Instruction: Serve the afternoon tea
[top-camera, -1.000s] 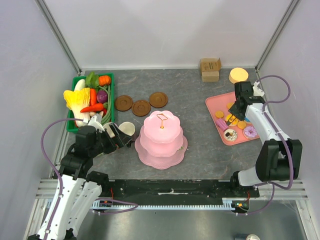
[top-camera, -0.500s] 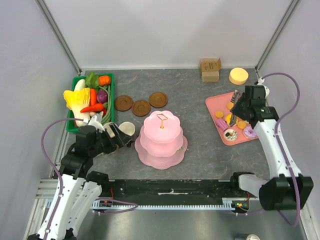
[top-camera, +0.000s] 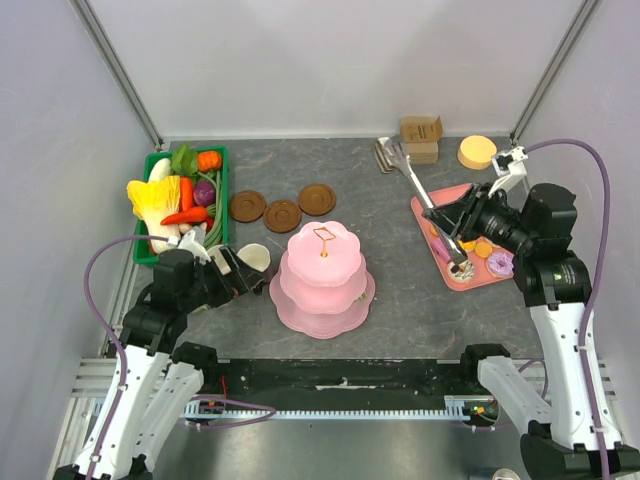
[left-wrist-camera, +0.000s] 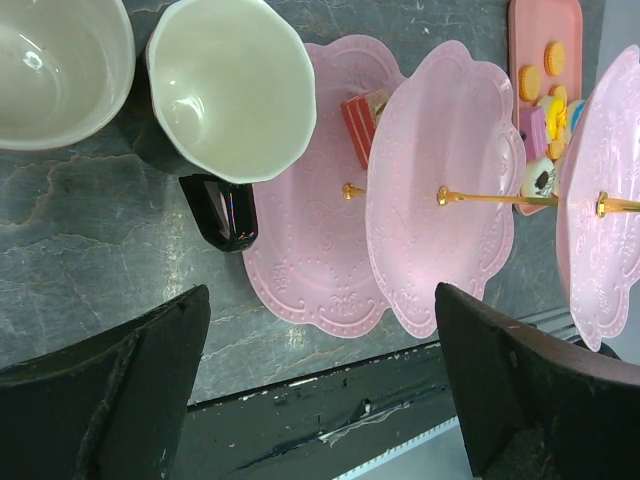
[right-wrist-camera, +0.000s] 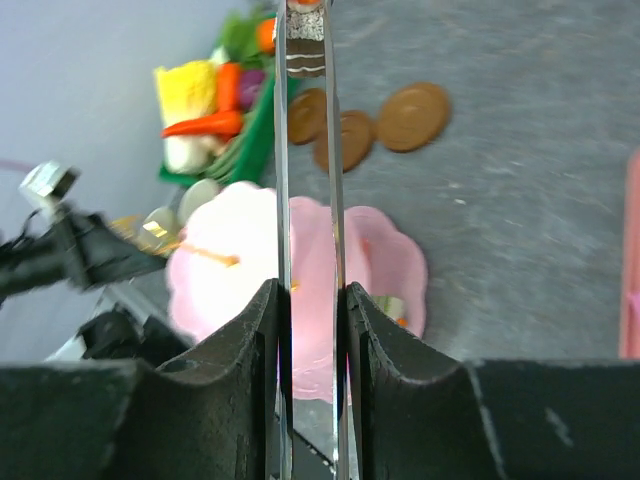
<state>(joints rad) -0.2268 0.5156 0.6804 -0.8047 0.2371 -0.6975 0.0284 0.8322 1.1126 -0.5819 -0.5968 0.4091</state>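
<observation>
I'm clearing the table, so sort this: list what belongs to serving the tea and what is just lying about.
For the tea: pink tiered stand, brown saucers, mugs, pink tray, snacks, tongs holding a cake bit.
Lying about: toy vegetables, yellow disc, cardboard boxes.

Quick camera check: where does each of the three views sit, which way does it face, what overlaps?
Top external: above and behind the bases, looking down on the table; both arms show, left gripper by the mugs, right gripper clamping tongs.
Left wrist: low beside the mugs, facing the pink tiered stand; its open fingers at the bottom corners.
Right wrist: looks along the tongs toward the brown saucers; fingers flank them at the bottom.
Shared: all three see the stand.
</observation>
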